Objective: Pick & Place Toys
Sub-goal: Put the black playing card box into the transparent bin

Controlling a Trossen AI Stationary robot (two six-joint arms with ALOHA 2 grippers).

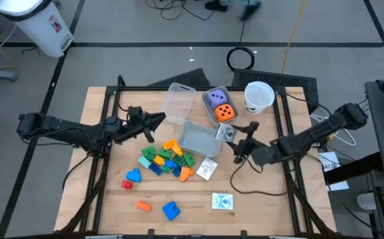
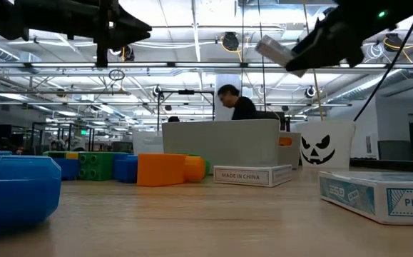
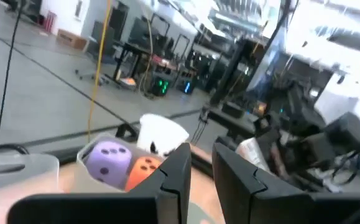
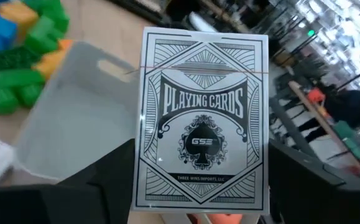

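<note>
The right tool holds a white, shrink-wrapped box of playing cards between its two dark fingers, lifted above the table. The box is probably light and stiff, with flat faces, but the clear wrap looks slippery, so a hold across the two narrow sides, near the middle, seems the safest; a grip at one end could let it turn. In the right wrist view the box stands upright in front of the tool, and the fingers press on its lower edges from both sides. Below and just beyond the tool lies the grey plastic bin, and further past it the heap of coloured plastic blocks. The left tool hangs over the table left of the far clear bin, its fingers narrow and with nothing between them.
</note>
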